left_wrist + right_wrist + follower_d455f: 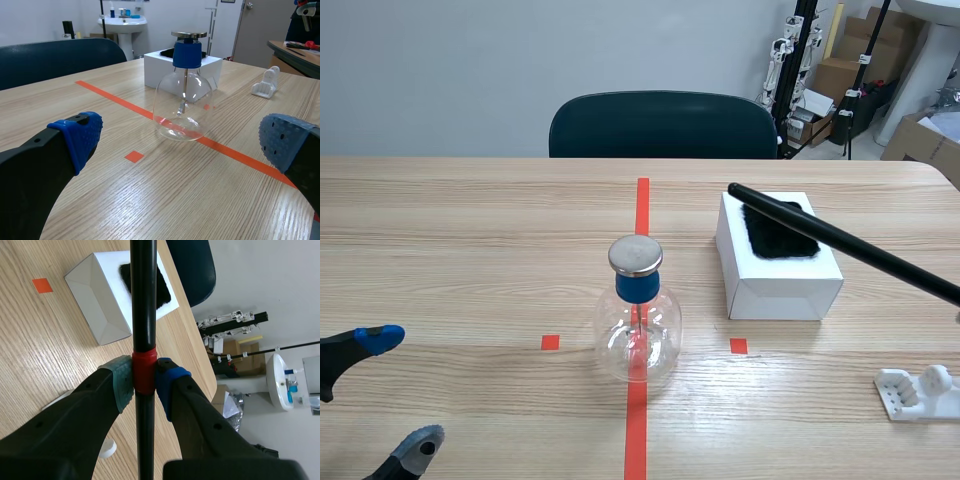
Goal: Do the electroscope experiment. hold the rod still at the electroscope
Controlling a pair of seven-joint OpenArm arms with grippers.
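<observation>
Right claw (144, 382) clamping rod (144, 300), left claw (182, 145) agape

**Left gripper gaping, right gripper clamping**

The left gripper (400, 395) is hanging low at the near left of the scene. Its two fingers (75, 137) are standing wide apart, with nothing pressed between them, one pad lying farther out than the other. The right gripper (145, 377) is pinching the rod (144, 300) between both pads at its red band. It is probably sitting just beyond the scene's right edge, out of that view.
</observation>
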